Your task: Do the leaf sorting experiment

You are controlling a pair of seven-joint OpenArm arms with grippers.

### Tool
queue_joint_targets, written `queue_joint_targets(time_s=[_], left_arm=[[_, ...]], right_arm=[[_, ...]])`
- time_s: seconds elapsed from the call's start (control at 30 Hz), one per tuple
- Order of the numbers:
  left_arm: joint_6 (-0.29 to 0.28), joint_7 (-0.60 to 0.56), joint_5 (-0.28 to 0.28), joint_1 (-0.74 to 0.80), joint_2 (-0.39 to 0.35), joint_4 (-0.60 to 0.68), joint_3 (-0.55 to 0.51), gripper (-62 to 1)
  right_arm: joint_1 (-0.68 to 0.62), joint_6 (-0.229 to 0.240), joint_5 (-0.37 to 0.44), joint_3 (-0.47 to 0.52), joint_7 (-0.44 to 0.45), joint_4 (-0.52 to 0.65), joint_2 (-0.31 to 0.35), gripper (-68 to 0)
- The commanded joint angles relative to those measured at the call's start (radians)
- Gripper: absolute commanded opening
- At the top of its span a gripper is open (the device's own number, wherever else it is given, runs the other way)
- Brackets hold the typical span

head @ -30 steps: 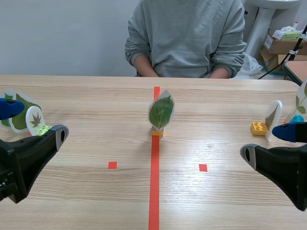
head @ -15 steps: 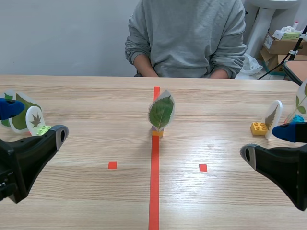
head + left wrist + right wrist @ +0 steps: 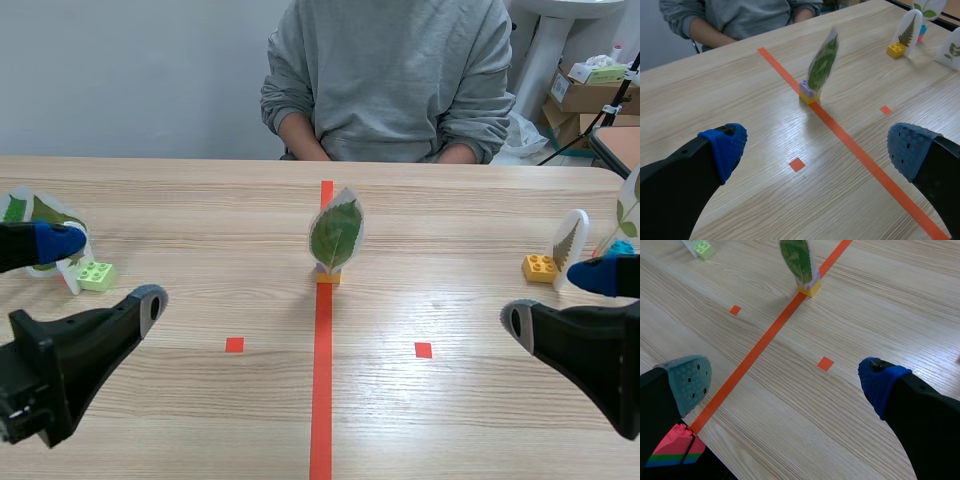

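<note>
A green leaf card (image 3: 336, 233) stands upright in a yellow and purple brick (image 3: 328, 275) on the red tape line at mid-table. In the left wrist view the same leaf card (image 3: 822, 62) is well ahead of my open left gripper (image 3: 817, 147). My left gripper (image 3: 108, 269) is at the table's left, its blue pad in front of the leaf cards (image 3: 35, 212) there, next to a light green brick (image 3: 96, 275). My right gripper (image 3: 560, 298) stands open at the right, empty, near a fern card (image 3: 570, 245) on an orange brick (image 3: 539, 267). The right wrist view shows the central leaf card (image 3: 796, 257) far ahead of that gripper (image 3: 784, 382).
A person in a grey sweatshirt (image 3: 385, 80) sits across the table, forearms at the far edge. Another leaf card (image 3: 630, 205) stands at the right edge. A pink, green and blue brick stack (image 3: 677, 447) shows beside my right gripper's grey finger.
My left arm has shifted to the right, and its blue pad now covers part of the small leaf card by the green brick. The right arm and the central card have not moved.
</note>
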Motion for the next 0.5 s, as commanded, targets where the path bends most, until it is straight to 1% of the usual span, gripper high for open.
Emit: queue_joint_targets(time_s=[0.0, 0.27, 0.47], left_arm=[[-0.014, -0.015, -0.007, -0.043, -0.015, -0.034, 0.022, -0.7], [-0.069, -0.016, -0.003, -0.249, -0.068, -0.218, 0.154, -0.7], [-0.076, -0.032, 0.008, -0.422, -0.087, -0.338, 0.278, -0.7]], right_arm=[[0.012, 0.008, 0.018, 0.005, 0.011, 0.002, 0.006, -6.9], [0.012, 0.008, 0.018, 0.005, 0.011, 0.002, 0.006, -6.9], [0.015, 0.008, 0.014, 0.005, 0.012, 0.002, 0.006, -6.9]])
